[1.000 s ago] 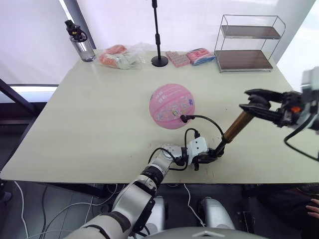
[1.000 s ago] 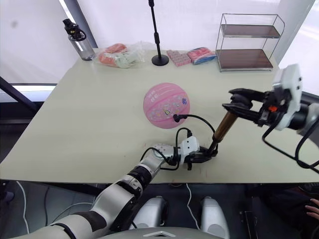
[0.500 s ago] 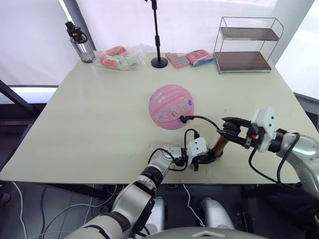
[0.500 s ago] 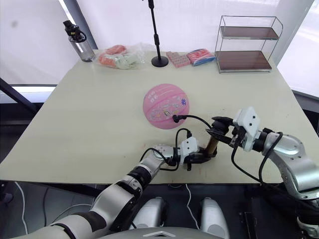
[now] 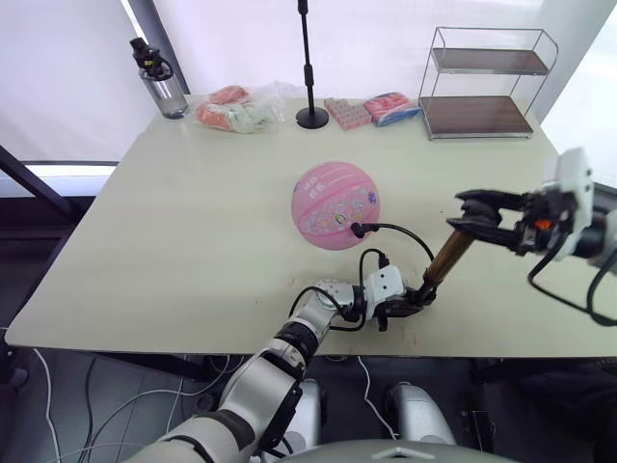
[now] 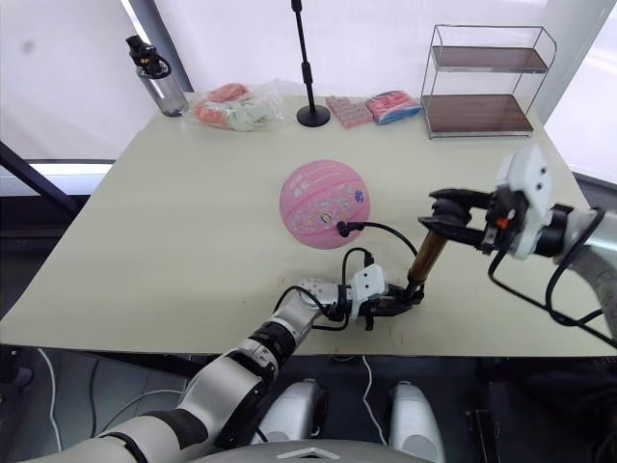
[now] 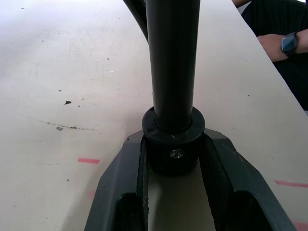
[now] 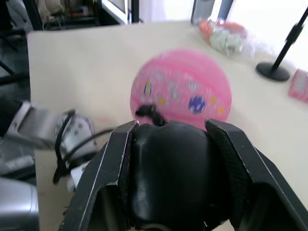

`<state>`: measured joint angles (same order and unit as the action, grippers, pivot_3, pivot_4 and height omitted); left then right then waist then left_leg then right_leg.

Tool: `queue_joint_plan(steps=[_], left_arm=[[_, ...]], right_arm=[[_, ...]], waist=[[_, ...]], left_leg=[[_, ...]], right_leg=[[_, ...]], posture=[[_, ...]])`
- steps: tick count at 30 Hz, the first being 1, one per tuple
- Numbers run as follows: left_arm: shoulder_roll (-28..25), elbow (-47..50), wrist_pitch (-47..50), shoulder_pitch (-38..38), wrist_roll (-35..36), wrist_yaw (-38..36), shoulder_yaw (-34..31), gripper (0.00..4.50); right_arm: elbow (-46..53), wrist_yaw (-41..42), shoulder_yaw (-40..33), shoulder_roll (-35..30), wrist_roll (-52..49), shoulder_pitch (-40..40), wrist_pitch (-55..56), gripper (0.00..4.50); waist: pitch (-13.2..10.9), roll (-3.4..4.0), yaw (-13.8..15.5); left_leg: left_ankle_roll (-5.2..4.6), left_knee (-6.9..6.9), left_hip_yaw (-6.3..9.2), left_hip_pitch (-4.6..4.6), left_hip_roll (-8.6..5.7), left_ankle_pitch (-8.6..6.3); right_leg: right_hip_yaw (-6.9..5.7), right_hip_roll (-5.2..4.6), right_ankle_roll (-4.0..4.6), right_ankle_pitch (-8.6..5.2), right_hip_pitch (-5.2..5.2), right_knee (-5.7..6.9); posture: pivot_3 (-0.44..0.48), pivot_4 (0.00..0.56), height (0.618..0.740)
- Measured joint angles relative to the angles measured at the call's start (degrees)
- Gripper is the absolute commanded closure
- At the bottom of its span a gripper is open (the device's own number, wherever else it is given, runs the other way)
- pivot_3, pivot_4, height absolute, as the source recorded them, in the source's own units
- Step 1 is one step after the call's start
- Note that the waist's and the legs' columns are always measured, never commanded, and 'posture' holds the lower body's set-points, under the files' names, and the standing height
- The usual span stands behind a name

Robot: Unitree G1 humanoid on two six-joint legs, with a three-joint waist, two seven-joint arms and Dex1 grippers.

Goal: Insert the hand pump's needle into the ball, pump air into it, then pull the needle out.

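Observation:
The pink ball [image 5: 335, 206] rests mid-table. The black fitting of the needle [image 5: 358, 230] sits against the ball's near side; the pin itself is hidden. A thin black hose [image 5: 410, 236] arcs from it to the hand pump [image 5: 445, 258], which stands tilted near the front edge. My left gripper [image 5: 416, 304] is shut on the pump's black bottom cap [image 7: 173, 144], low on the table. My right gripper [image 5: 467, 214] is shut on the black T-handle [image 8: 168, 168] at the pump's top, with the gold shaft drawn out long.
Along the back edge stand a water bottle [image 5: 159, 82], a clear bag of packets [image 5: 236, 108], a black stand base [image 5: 310, 117], pink packs [image 5: 371, 109] and a wire shelf [image 5: 482, 82]. A person's arm with a watch [image 7: 284, 43] lies beyond the table's right edge.
My right gripper pushed the handle down toward the base half a second ago and has since drawn it back up and out. The left gripper and ball stayed put.

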<state>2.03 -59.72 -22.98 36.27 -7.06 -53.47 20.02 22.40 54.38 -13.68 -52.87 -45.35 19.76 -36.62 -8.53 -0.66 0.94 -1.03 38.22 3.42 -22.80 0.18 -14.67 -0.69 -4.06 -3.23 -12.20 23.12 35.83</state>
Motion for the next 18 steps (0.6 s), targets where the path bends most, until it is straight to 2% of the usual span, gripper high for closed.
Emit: queue_joint_plan(steps=[6, 9, 14, 18], left_arm=[[0.0, 0.0, -0.1, 0.1, 0.0, -0.2, 0.0, 3.43], [0.0, 0.0, -0.1, 0.1, 0.0, -0.3, 0.0, 3.43], [0.0, 0.0, -0.1, 0.1, -0.1, -0.2, 0.1, 3.43], [-0.1, 0.0, -0.1, 0.1, -0.3, -0.2, 0.2, 3.43]], right_arm=[[-1.1, 0.4, -3.0, -5.9, -7.1, 9.1, -7.4, 2.67], [-1.9, 0.7, -2.9, -7.0, -8.2, 9.9, -9.5, 2.67], [-1.4, 1.1, -3.1, -7.1, -8.0, 8.9, -9.2, 2.67], [1.2, -0.4, -2.7, -3.0, -4.3, 3.0, -4.4, 2.67]], waist=[[0.0, 0.05, 0.0], [-0.1, 0.04, 0.0], [-0.1, 0.04, 0.0], [0.0, -0.06, 0.0]], left_leg=[[0.0, -0.01, -0.02, -0.01, 0.01, 0.0], [0.0, -0.01, -0.04, -0.06, 0.0, 0.0], [0.0, -0.01, -0.03, -0.06, -0.01, 0.0], [0.0, -0.01, -0.03, 0.03, 0.02, 0.0]], right_leg=[[0.0, -0.01, 0.0, 0.0, 0.03, 0.0], [0.02, -0.04, 0.0, 0.0, 0.06, -0.01], [0.02, -0.03, 0.0, 0.01, 0.06, -0.01], [0.0, 0.0, -0.02, 0.01, 0.0, -0.01]], posture=[[0.0, 0.15, 0.731], [0.0, 0.15, 0.731], [0.0, 0.15, 0.731], [0.0, 0.15, 0.731]])
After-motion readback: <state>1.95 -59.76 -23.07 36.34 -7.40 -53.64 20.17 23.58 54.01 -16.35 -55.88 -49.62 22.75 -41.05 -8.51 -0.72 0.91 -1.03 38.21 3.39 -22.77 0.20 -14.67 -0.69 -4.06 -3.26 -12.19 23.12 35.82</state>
